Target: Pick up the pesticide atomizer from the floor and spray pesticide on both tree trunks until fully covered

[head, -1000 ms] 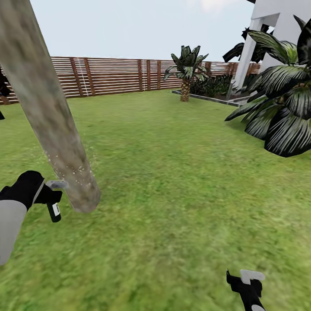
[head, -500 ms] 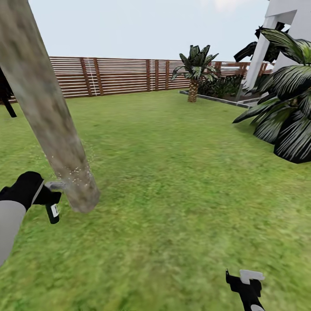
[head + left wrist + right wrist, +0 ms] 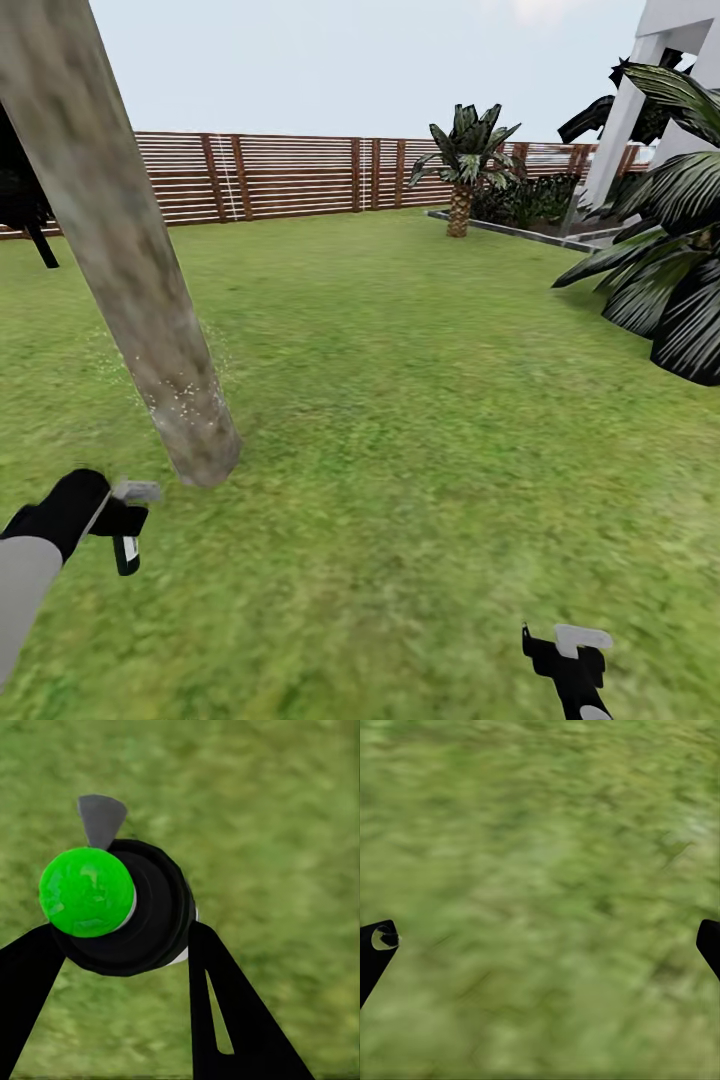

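A thick grey-brown mottled tree trunk (image 3: 130, 260) leans up from the lawn (image 3: 420, 400) at the left, its lower part dotted with fine white specks. My left gripper (image 3: 124, 518) hangs low at the left, a short way in front of the trunk's foot, shut on the small dark pesticide atomizer (image 3: 127, 553). The left wrist view looks down on the atomizer (image 3: 135, 915): a round black body with a bright green top and a grey nozzle, a black finger (image 3: 225, 997) on either side. My right gripper (image 3: 572, 645) is low at the right, open over bare grass (image 3: 540, 870).
A brown slatted fence (image 3: 300, 175) closes the lawn at the back. A small palm (image 3: 462, 160) stands before it. Broad dark palm leaves (image 3: 660, 290) and a white building (image 3: 670, 70) crowd the right side. A dark shape (image 3: 25, 200) shows behind the trunk.
The view has panned a little to the left. My left gripper with the atomizer has dropped lower, away from the trunk. The right gripper has stayed put.
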{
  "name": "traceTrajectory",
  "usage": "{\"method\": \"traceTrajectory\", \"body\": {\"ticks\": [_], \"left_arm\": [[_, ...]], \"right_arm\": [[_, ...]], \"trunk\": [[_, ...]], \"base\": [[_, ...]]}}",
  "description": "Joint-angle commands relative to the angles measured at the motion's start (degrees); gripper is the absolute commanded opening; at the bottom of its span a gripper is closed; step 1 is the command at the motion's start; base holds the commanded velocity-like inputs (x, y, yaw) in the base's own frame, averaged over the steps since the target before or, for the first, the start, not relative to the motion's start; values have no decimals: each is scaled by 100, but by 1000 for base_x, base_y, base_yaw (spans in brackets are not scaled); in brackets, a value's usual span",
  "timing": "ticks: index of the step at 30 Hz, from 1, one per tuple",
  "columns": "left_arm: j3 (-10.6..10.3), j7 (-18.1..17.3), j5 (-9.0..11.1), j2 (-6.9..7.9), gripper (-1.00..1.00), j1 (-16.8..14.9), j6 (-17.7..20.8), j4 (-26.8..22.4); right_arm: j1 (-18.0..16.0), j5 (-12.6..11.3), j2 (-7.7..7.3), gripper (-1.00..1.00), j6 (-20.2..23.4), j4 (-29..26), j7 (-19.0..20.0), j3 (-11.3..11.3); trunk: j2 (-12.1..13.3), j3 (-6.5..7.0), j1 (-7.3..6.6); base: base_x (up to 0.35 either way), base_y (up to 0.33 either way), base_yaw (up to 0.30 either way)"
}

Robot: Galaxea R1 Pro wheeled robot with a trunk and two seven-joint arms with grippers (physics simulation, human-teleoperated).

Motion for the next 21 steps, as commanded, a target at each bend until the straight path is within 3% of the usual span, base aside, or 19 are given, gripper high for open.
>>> {"method": "traceTrajectory", "body": {"ticks": [1,2,4,6,7,9,11,14,15,16,17,20,21], "left_arm": [[41,-66,-26,-18,-100,101,-18,-4],[41,-76,44,-32,-100,167,-33,-1],[41,-96,479,-86,-100,352,-139,1],[34,-108,1040,-105,-100,549,-640,2],[29,-120,1242,-114,-100,698,-1090,10],[4,-197,1368,-130,-100,955,-1782,39],[-27,-565,1399,-136,-100,1135,-2300,68],[-56,-1446,1264,-118,-100,1226,-2597,108],[-60,-1628,1101,-113,-100,1245,-2762,158],[-56,-1769,733,-128,-100,1301,-3194,288],[-49,-1847,470,-197,-100,1326,-3476,453],[-47,-1934,233,-395,-100,1338,-3575,525],[-50,-1948,110,-476,-100,1341,-3586,531]], "right_arm": [[-3,-47,1,100,-14,3,-15,51],[-3,-47,1,100,-14,3,-15,51],[-3,-47,2,100,-14,4,-20,52],[-3,-47,2,100,-14,4,-25,51],[-3,-44,2,100,-14,4,-19,51],[-3,14,5,100,-9,-15,-3,75],[-3,371,12,100,-6,-46,6,296],[-8,1297,25,100,9,-430,69,853],[-10,1621,25,100,55,-791,354,950],[-9,2100,12,100,453,-1334,1352,1018],[-74,2389,-30,100,1150,-1745,2593,1038],[-333,2666,-45,100,1520,-2484,3750,1051],[-423,2918,-42,100,1554,-2769,4232,1052]], "trunk": [[-2,-4,-1],[-2,-4,-1],[-2,-4,-1],[-2,-4,-1],[-2,-4,-1],[-2,-4,-1],[-2,-4,-1],[-2,-4,-1],[-2,-4,-1],[-2,-4,-1],[-2,-4,-1],[-2,-4,-1],[-2,-4,-1]], "base": [[0,0,0],[0,0,0],[0,0,0],[0,0,0],[0,0,0],[0,0,0],[0,0,0],[0,0,0],[0,0,0],[0,0,0],[0,0,0],[0,0,0],[0,0,0]]}}
